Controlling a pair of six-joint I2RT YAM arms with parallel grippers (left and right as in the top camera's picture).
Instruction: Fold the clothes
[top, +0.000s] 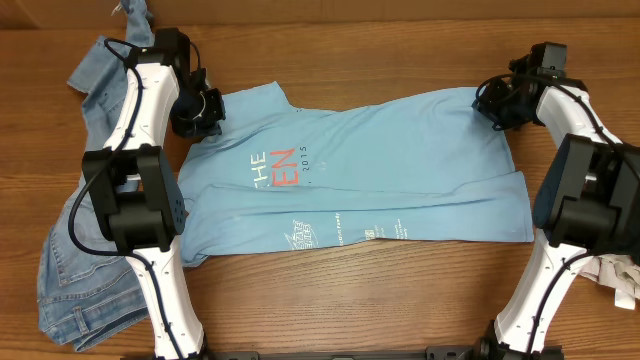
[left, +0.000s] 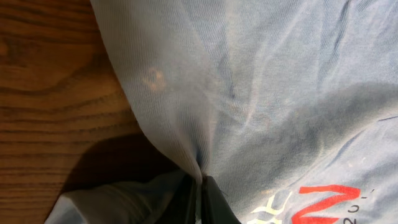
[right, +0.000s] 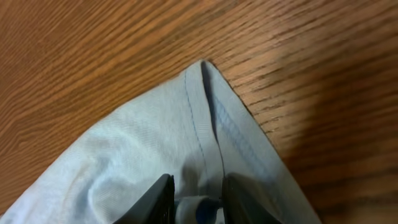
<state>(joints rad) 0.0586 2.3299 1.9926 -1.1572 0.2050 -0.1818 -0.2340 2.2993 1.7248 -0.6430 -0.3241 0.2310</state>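
Located flat on desk (top: 350, 300): sky-blue T-shirt (top: 400, 165), print up. Judged early: possibly one fold along near edge, remaining folds outstanding. Pinched shut on far shoulder fabric: left tool (top: 200, 112). Part open around far hem corner: right tool (top: 497, 103).

Locate the chest of the T-shirt (top: 400, 140) in the overhead view. The white lettering (top: 258, 166) there reads "THE". Just beside it, the larger orange-red lettering (top: 284, 167) reads "EN". To the right of that, a small dark number (top: 318, 163) reads "2015", preceded by a dot.

Lower on the same garment you will find a block of small white print (top: 340, 233); it is too small to read.

In the left wrist view, an orange-red letter (left: 323, 205) reads "N". The dark digits (left: 364, 198) beside it read "201" and are cut off at the frame edge.
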